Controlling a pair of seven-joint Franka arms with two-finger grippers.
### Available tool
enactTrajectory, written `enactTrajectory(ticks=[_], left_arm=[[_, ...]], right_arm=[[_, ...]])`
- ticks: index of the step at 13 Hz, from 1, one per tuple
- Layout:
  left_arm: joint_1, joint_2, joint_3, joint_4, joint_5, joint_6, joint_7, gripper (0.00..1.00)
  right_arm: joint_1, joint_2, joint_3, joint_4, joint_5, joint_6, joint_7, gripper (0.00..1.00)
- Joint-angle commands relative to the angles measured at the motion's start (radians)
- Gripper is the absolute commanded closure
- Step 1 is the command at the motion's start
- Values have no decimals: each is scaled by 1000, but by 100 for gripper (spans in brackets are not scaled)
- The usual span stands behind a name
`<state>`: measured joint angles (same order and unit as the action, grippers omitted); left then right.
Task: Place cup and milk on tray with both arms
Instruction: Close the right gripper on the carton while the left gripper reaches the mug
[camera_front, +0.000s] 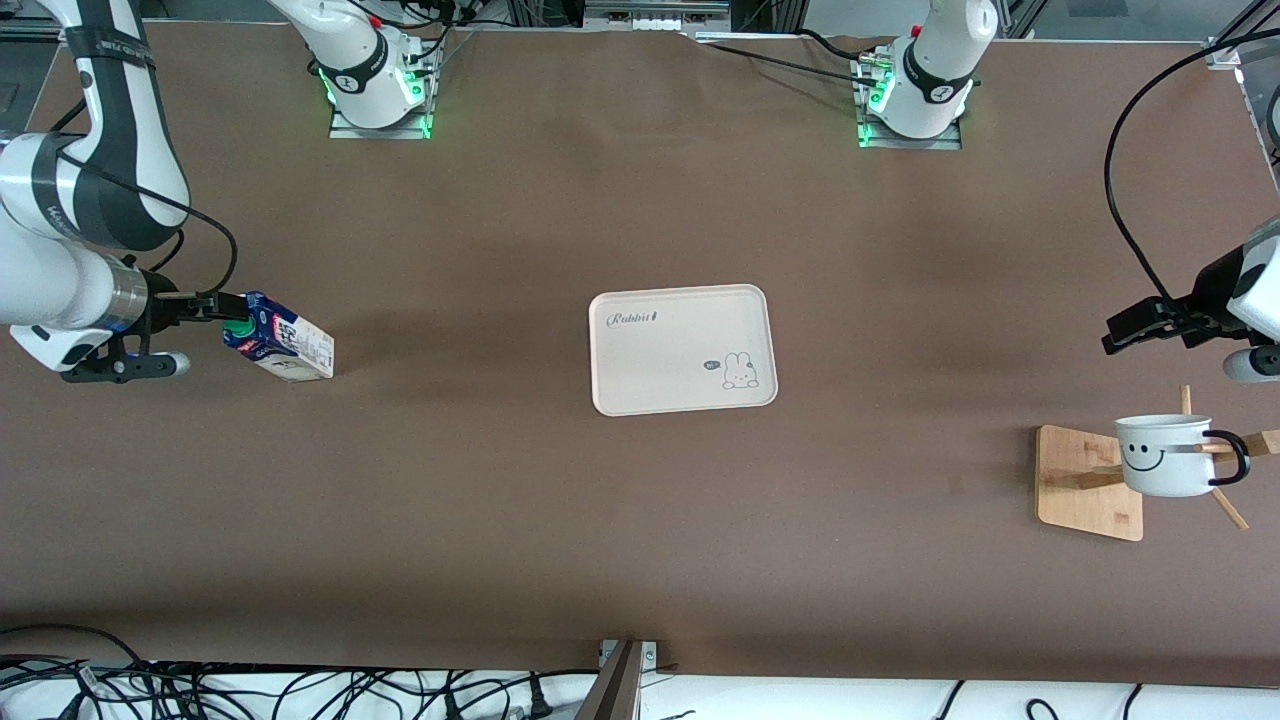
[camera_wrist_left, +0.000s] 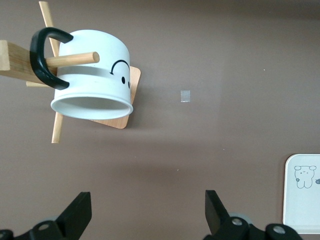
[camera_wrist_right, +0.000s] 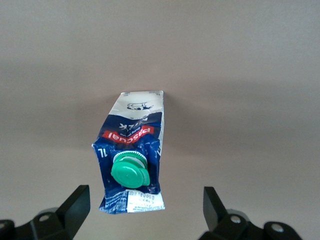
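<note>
The milk (camera_front: 280, 348) stands on the brown table at the right arm's end, dark blue and white with a green cap (camera_wrist_right: 130, 170). My right gripper (camera_front: 222, 305) is open at the carton's top. The gable ridge of the milk (camera_wrist_right: 132, 160) lies beyond the fingertips. The cup (camera_front: 1160, 455) hangs tilted by its black handle on a peg of the wooden mug stand (camera_front: 1085, 480) at the left arm's end. My left gripper (camera_front: 1125, 335) is open and holds nothing. The cream tray (camera_front: 683, 350) lies bare mid-table.
A corner of the tray (camera_wrist_left: 302, 190) shows in the left wrist view. A small pale tape patch (camera_wrist_left: 185, 96) lies on the table between the stand (camera_wrist_left: 120, 120) and the tray. Cables (camera_front: 300, 690) run along the table's near edge.
</note>
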<state>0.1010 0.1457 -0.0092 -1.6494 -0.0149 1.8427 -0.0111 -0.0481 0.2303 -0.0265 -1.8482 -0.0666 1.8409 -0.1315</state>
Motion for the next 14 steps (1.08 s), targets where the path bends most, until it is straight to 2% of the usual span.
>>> enactTrajectory(ticks=[1, 3, 5, 9, 10, 12, 14], left_arm=[[-1, -5, -3, 13, 6, -25, 19, 0], [-4, -18, -5, -9, 10, -16, 17, 0], [-1, -67, -31, -94, 53, 27, 8, 0], [-4, -77, -34, -116, 58, 47, 7, 0], [-4, -83, -32, -147, 67, 102, 8, 0], [-6, -107, -34, -258, 160, 290, 8, 0], [-4, -127, -34, -332, 168, 384, 5, 0]], right_arm=[[1, -63, 0, -91, -1, 52, 1, 0], [1, -63, 0, -103, -1, 61, 3, 0], [1, -63, 0, -114, -1, 61, 3, 0], [1, -55, 0, -134, -1, 86, 3, 0], [1, -52, 0, -134, 1, 92, 4, 0], [1, -49, 2, -135, 2, 93, 13, 0], [1, -39, 2, -138, 2, 101, 15, 0]])
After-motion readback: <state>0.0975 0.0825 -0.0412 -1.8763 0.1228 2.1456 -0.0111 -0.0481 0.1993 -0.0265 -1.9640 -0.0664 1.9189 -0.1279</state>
